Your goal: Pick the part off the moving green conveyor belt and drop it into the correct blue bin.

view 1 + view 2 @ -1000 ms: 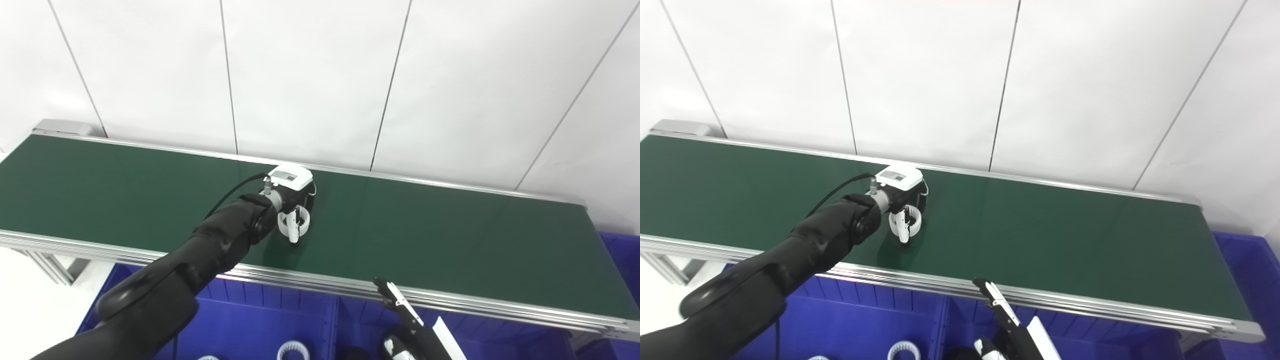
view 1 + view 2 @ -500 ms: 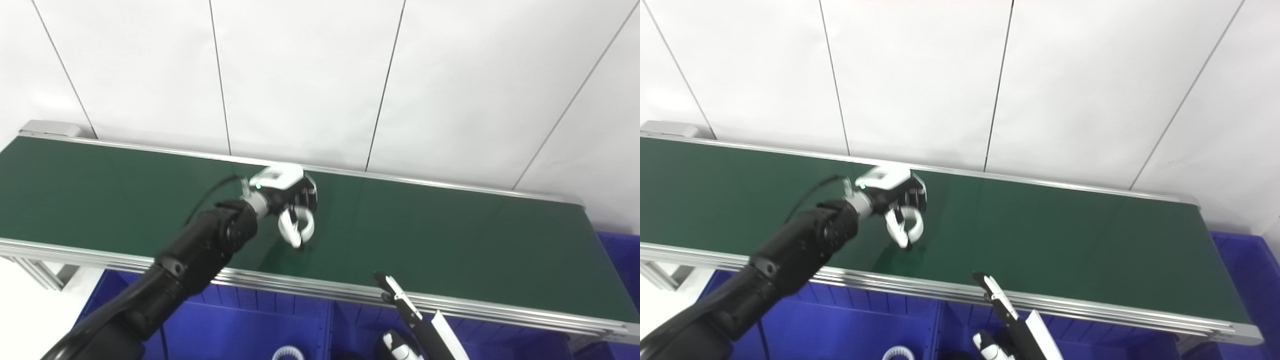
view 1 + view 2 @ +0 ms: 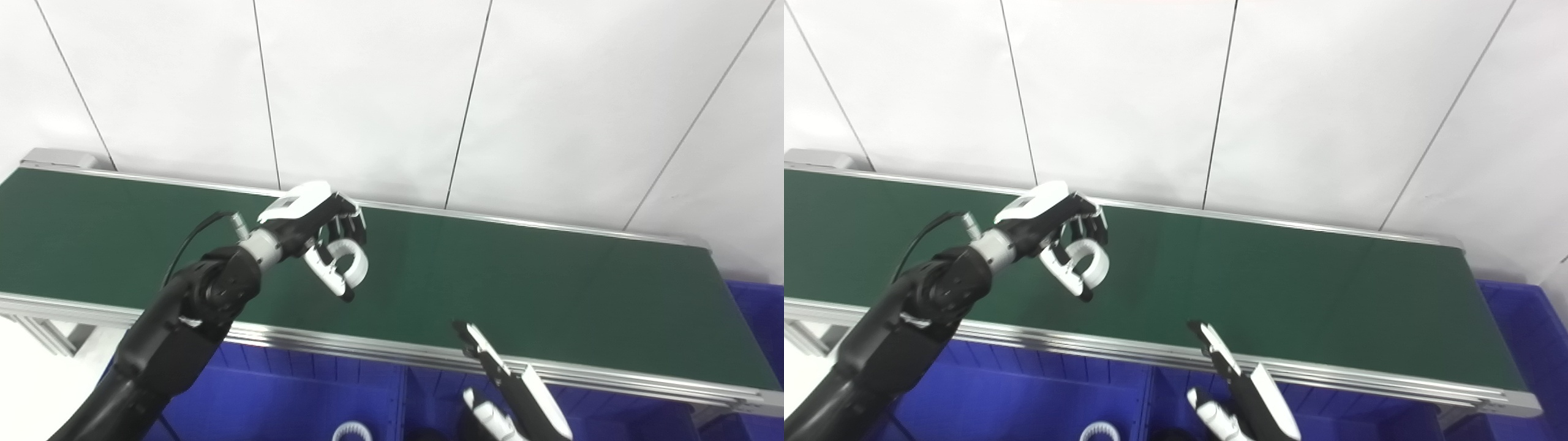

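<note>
A white panelled wall (image 3: 380, 92) with thin dark seams fills the upper half of the frame. Below it, the long dark green conveyor belt (image 3: 551, 288) with silver aluminium side rails runs from the left edge down toward the lower right. Under the belt's near rail, along the bottom of the frame, sit the deep blue plastic bins (image 3: 294, 398), with another blue bin (image 3: 759, 306) at the right edge past the belt's end.

The left arm, sleeved in black, rises from the lower left corner to the left-centre of the frame. Its black and white left hand (image 3: 318, 223) is lifted over the belt, fingers (image 3: 349, 223) curled round and thumb pinching a white toothed plastic ring (image 3: 349, 260), the part, which hangs clear of the belt surface just under the palm.

The black and white right hand (image 3: 508, 392) sits at the bottom centre, below the near rail, fingers straight and a little apart, pointing up toward the belt and holding nothing.

A second white toothed ring (image 3: 352, 432) lies in the left bin at the bottom edge, partly cut off by the frame.
</note>
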